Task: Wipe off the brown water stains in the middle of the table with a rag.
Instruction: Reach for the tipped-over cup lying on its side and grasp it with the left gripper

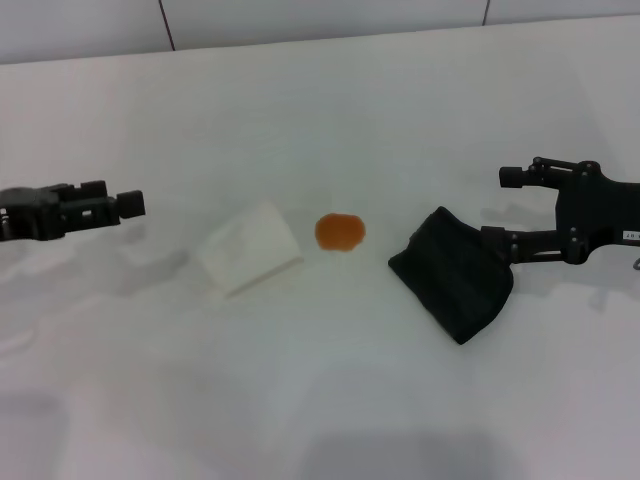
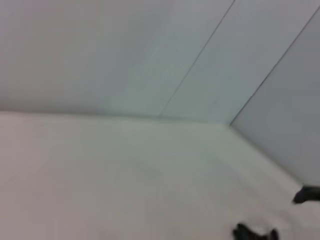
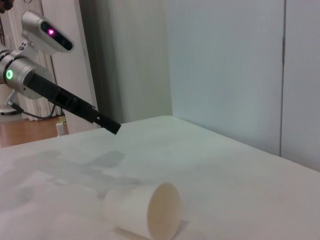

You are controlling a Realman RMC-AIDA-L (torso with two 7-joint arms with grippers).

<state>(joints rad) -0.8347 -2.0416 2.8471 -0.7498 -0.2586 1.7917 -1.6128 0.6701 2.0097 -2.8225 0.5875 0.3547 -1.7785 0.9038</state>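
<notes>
The right gripper [image 1: 505, 210] is sitting low over the table [image 1: 300, 400] on the robot's right, its two fingers spread wide. The lower finger [image 1: 500, 245] is hovering above the edge of the rag [image 1: 452, 272], while the upper one [image 1: 515, 177] is hanging clear above the bare surface, so the rag is not being pinched between them. The rag, a thick black folded cloth, is lying flat on the tabletop with its far corner toward that gripper.

Just to the left of the rag, near but apart from it, the brown water stains [image 1: 340, 232] are showing as one small round orange-brown blot at the middle of the table. Just beyond the blot on its other side a white paper cup [image 1: 250, 250] is lying tipped on its side; in the right wrist view its open mouth [image 3: 162, 210] is facing the camera.

Well apart, on the robot's left, the left gripper [image 1: 110, 205] is hovering above the table with its dark fingers pointing inward; they are spread. The same arm [image 3: 60, 97] is showing in the right wrist view, reaching in over the tabletop.

The table is plain, white and smooth. Behind it pale wall panels [image 1: 320, 20] with thin dark seams are running along the far edge.
</notes>
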